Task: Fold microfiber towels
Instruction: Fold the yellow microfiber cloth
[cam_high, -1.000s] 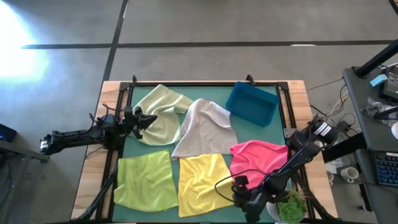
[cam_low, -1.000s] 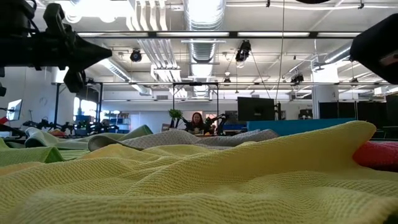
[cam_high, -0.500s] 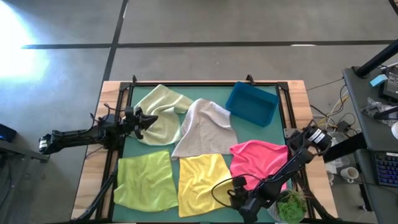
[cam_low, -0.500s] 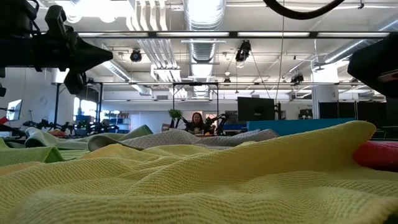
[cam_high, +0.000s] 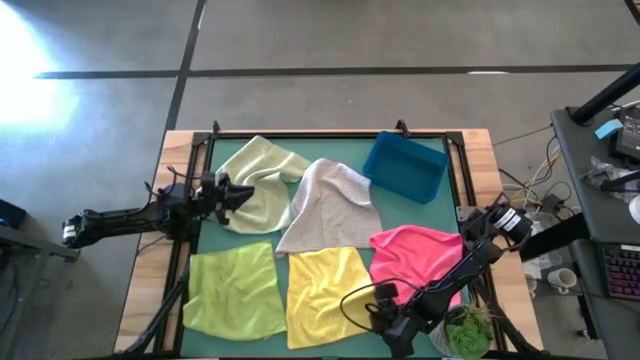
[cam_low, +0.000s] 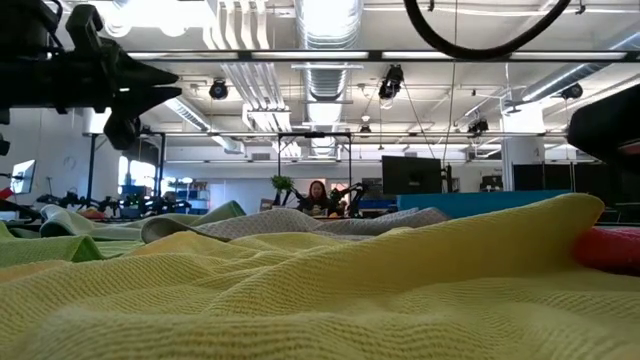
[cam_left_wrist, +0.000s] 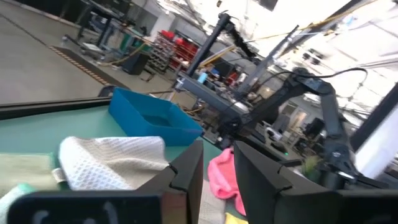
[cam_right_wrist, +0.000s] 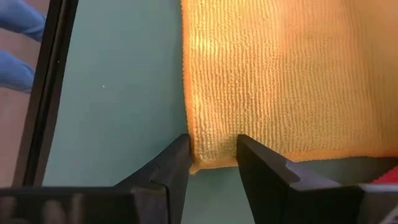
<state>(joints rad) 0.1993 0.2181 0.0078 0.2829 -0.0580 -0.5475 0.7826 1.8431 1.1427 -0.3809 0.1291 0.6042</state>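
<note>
The left claw (cam_high: 238, 190) is being held well above the table's left side, beside the crumpled pale green microfiber towel (cam_high: 262, 180) lying toward the far left corner. Its dark fingers (cam_left_wrist: 186, 171) are being kept a narrow gap apart with nothing between them, as the left wrist view shows. Below it, the lime green microfiber towel (cam_high: 234, 290) is lying flat at the near left corner of the green-topped table (cam_high: 345, 148). At the table's centre, the light grey waffle-textured microfiber towel (cam_high: 330, 205) is lying rumpled, partly overlapping the pale green one. The yellow microfiber towel (cam_high: 325, 290) is lying spread along the near edge, just beside the lime one. The right claw (cam_high: 380, 322) is being lowered at that yellow towel's near right corner; in the right wrist view its fingers (cam_right_wrist: 171, 168) are being held apart, straddling the towel's hem (cam_right_wrist: 214, 163) without being clamped on it. The blue rectangular plastic bin (cam_high: 405, 167) is standing at the far right corner. The hot pink microfiber towel (cam_high: 415, 255) is lying bunched near the right edge.
</note>
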